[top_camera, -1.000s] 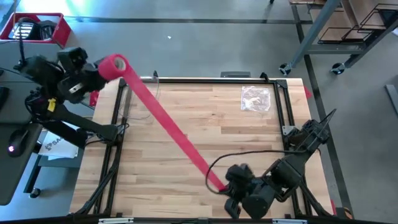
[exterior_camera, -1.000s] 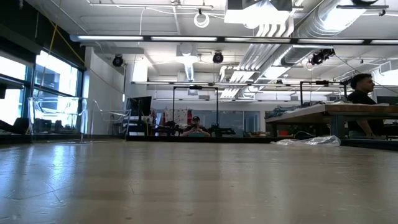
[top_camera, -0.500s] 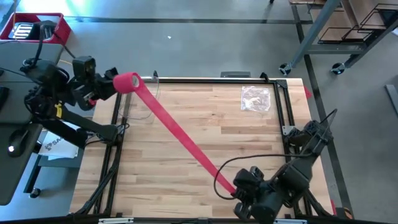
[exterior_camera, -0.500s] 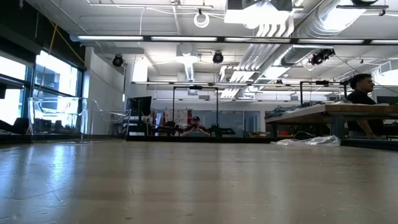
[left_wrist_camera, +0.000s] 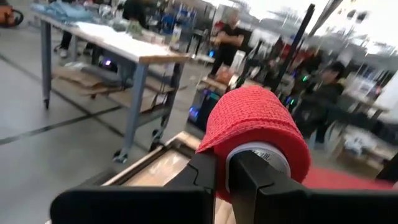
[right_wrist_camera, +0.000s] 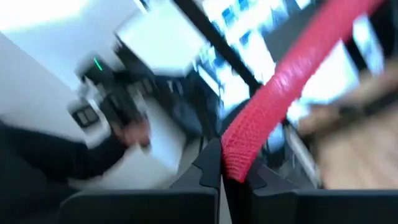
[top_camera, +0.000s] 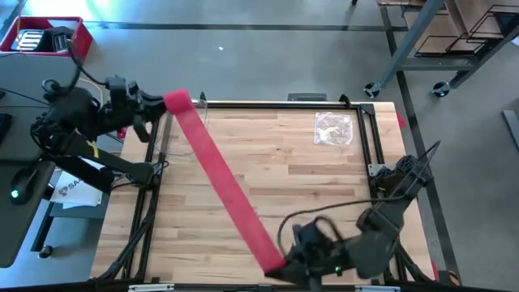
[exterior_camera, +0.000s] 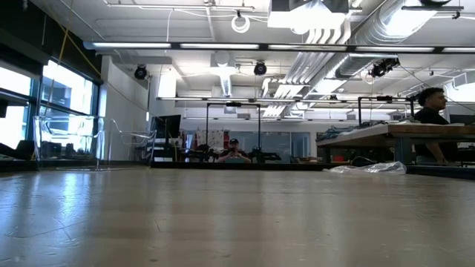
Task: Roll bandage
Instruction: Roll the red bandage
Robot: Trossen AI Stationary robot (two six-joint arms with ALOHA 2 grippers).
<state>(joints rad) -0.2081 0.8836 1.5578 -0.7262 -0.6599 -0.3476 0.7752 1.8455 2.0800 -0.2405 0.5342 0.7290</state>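
Bandage span cuts the table from corner to near edge

The red bandage (top_camera: 223,182) runs taut from eleven o'clock to five o'clock; a plastic bag (top_camera: 333,128) lies at one o'clock. Bare table (top_camera: 324,182) remains at three o'clock and at eight o'clock.

The bandage (top_camera: 223,182) is a bright red strip of soft, textured fabric, stretched taut in a straight diagonal line above the tabletop (top_camera: 324,178). One end is wound into a small roll (left_wrist_camera: 258,127) around a pale core at the far left corner; the other end reaches the near edge, right of the middle. Seen edge-on from there, the strip looks thin and nubbly.
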